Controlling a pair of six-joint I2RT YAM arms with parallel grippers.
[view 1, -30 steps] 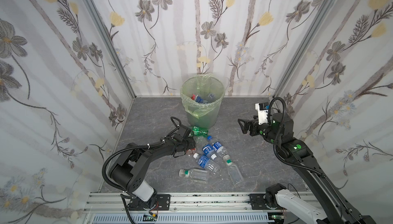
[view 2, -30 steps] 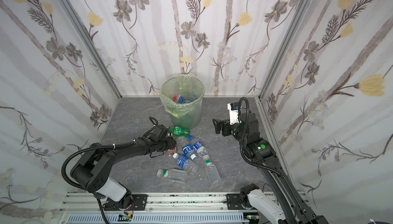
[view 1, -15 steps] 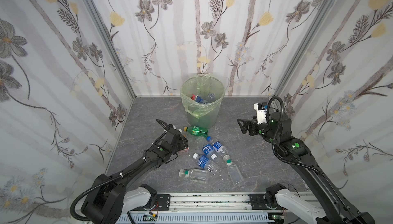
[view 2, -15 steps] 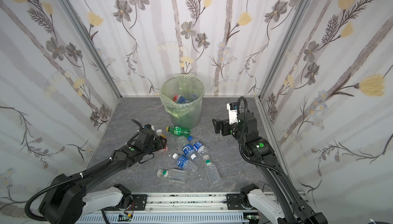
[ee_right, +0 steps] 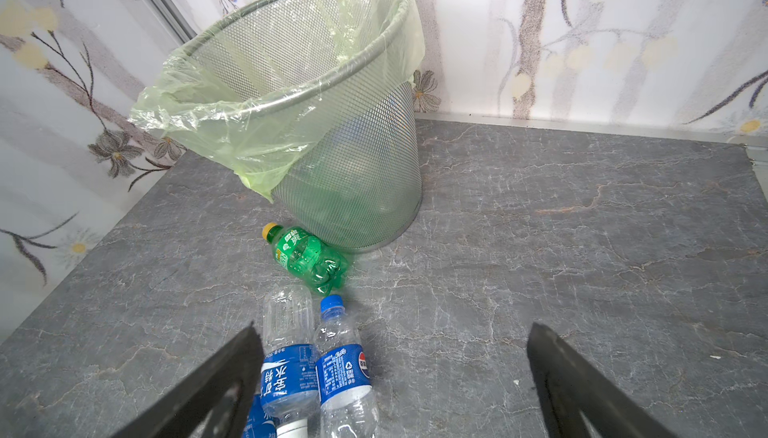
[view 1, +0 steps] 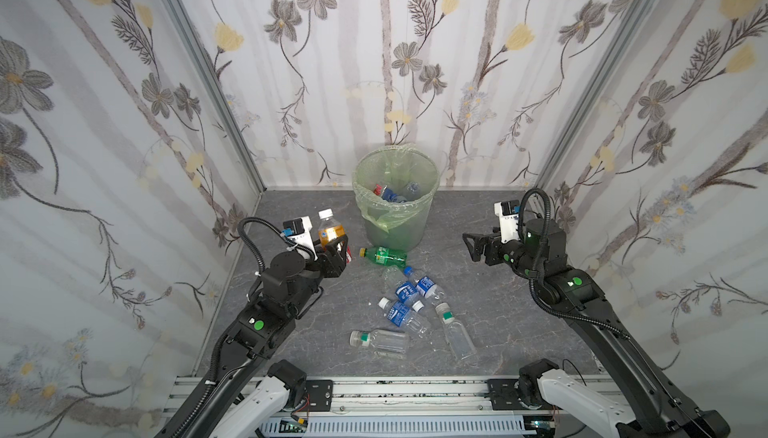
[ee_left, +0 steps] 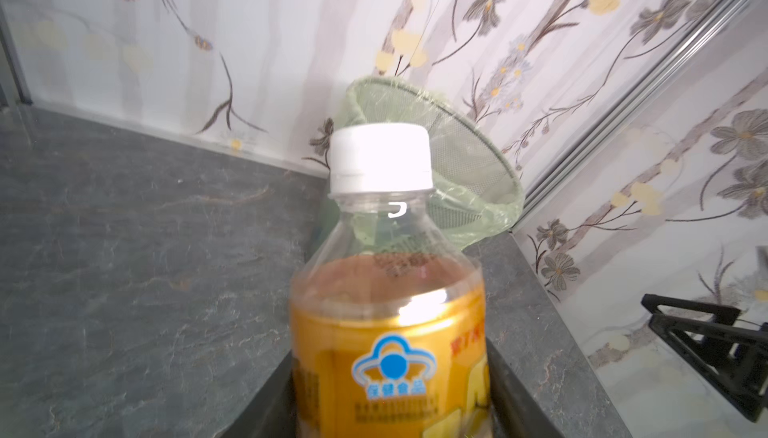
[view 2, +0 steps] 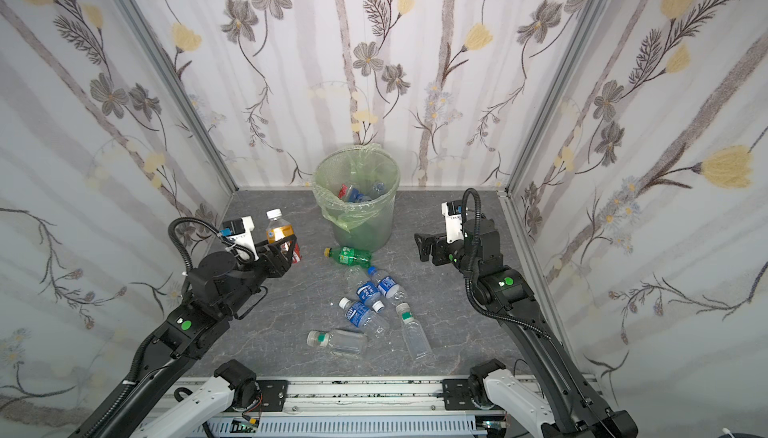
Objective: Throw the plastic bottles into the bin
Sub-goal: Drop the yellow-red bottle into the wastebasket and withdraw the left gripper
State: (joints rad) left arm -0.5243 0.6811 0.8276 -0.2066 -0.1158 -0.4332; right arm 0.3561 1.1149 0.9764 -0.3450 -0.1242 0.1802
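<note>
Between the left gripper's (view 1: 335,244) clamped jaws stands an orange-labelled bottle (view 1: 330,230), upright, near the left wall, with bare floor (view 1: 299,332) below. The right gripper (view 1: 471,246) hangs spread and empty over open floor. The bin (view 1: 395,223) at the back wall holds several bottles (view 1: 390,193). A green bottle (view 1: 382,255) lies just beside its base, and a loose cluster (view 1: 409,294) lies nearer.

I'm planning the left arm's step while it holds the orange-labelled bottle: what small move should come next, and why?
Probably swing the left claw over the bin's opening. It is shut on the orange bottle, which hangs beside the bin, clear of its rim, so letting go now would likely miss.
</note>
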